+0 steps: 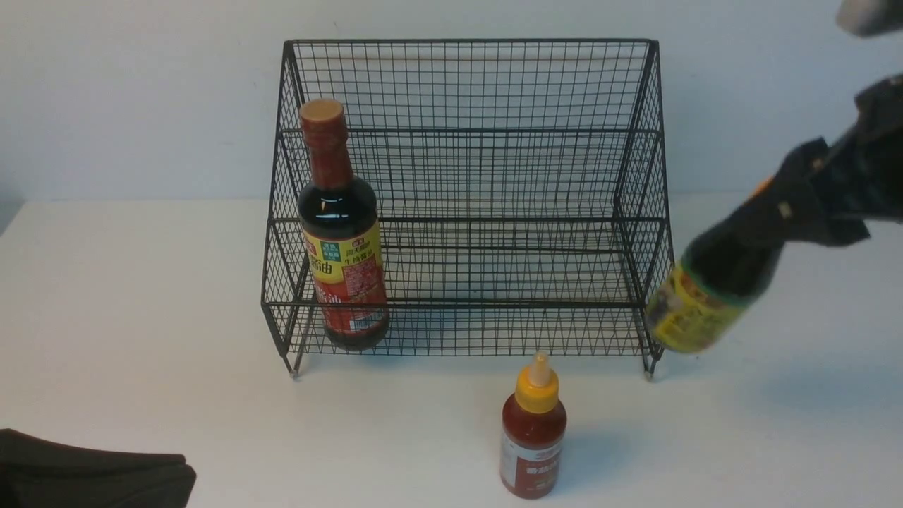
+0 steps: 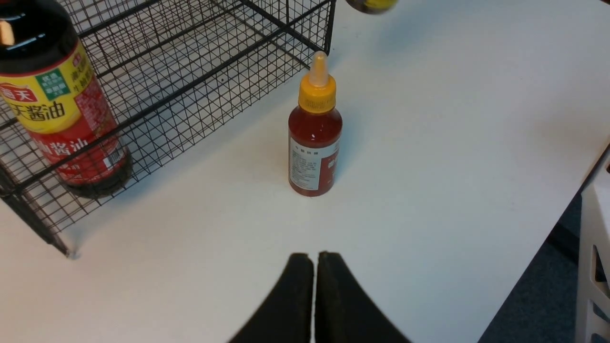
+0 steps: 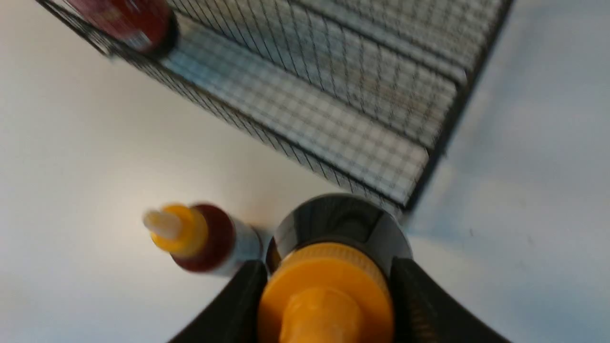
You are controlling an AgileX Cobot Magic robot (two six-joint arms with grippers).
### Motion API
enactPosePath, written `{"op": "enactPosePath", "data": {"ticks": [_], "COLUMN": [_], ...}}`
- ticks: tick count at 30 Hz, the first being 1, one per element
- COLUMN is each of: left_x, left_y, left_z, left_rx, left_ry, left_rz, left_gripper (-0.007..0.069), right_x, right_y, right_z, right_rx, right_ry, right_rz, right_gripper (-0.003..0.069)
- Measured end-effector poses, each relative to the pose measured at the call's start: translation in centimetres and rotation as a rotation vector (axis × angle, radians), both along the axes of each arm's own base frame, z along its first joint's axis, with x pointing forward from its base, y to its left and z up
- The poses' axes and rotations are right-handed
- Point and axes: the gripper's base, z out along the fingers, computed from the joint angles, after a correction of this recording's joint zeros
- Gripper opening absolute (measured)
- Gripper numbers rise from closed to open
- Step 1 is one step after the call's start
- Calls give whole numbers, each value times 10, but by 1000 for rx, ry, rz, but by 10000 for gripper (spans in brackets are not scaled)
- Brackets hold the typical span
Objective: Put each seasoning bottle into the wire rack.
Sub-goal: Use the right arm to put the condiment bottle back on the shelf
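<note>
The wire rack (image 1: 494, 85) stands at the back of the white table. A tall dark bottle (image 1: 343, 240) with a red neck stands upright at the left end of its lower tier, also seen as the tall bottle (image 2: 57, 105). A small red bottle (image 1: 533, 437) with a yellow nozzle cap stands on the table in front of the rack. My right gripper (image 1: 797, 204) is shut on the squat dark bottle (image 1: 705, 296) at its orange cap (image 3: 326, 286), holding it tilted in the air just right of the rack's right end. My left gripper (image 2: 314, 259) is shut and empty, near the front left.
The table's front edge (image 2: 562, 200) drops to a dark floor, with a white piece of furniture (image 2: 593, 247) beside it. A white wall stands close behind the rack.
</note>
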Motion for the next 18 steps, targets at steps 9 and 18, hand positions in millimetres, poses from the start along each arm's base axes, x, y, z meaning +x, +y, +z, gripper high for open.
{"op": "enactPosePath", "data": {"ticks": [9,18], "left_x": [0,0], "left_y": [0,0], "left_z": [0,0], "left_rx": [0,2], "left_ry": [1,4], "left_rz": [-2,-4], "left_gripper": [-5,-5], "right_x": [66,93], "right_y": [24,29], "right_z": [-31,-67], "right_rx": [-12,-87], "right_ry": [-28,26], "right_rz": [129,165], "right_gripper": [301,301]}}
